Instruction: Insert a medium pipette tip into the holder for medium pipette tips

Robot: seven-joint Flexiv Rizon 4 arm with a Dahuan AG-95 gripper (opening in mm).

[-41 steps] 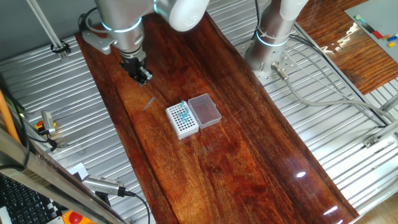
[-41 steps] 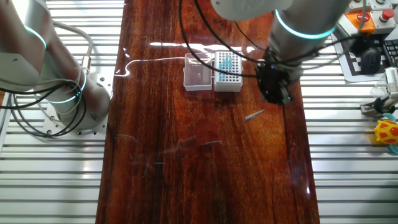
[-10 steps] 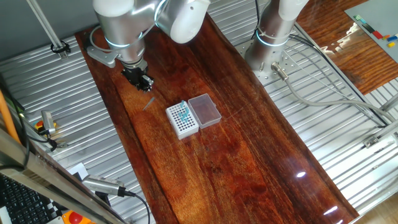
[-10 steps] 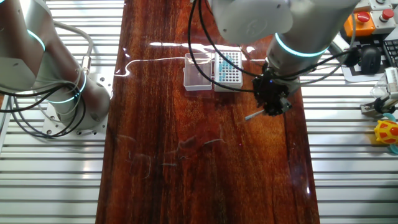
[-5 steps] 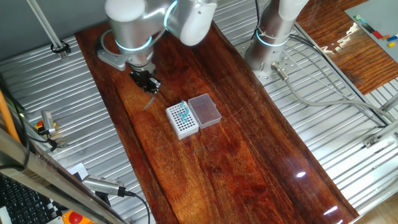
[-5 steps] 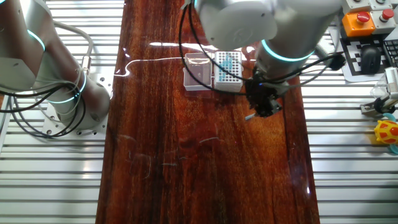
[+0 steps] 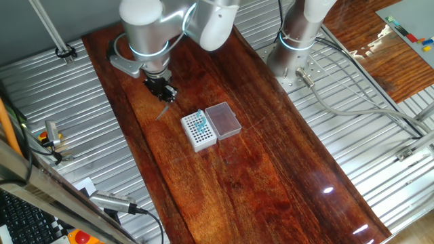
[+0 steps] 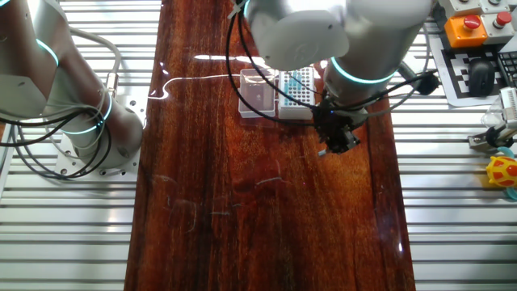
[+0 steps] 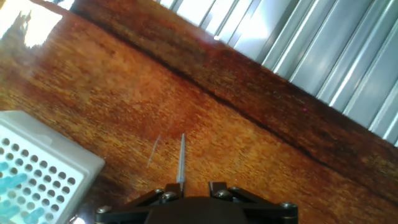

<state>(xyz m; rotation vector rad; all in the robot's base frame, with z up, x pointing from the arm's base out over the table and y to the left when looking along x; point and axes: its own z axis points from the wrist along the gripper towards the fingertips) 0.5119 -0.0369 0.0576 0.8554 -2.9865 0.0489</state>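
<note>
White square rack (image 9: 43,171) at lower left, gridded with small round holes, some teal tips. Glossy reddish wood table (image 9: 112,87), ribbed metal beyond. Slender pale tip (image 9: 181,158) on the wood between the fingers of the low, down-pointing claw (image 9: 189,188). Grip on tip: cannot tell.

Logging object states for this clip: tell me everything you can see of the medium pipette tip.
The medium pipette tip is a needle-thin, pale, translucent plastic taper. It lies flat on the dark wooden table, apart from the white holder. In the hand view its wide end sits between the claw fingers; whether they touch it cannot be told. The point faces away from the claw.
</note>
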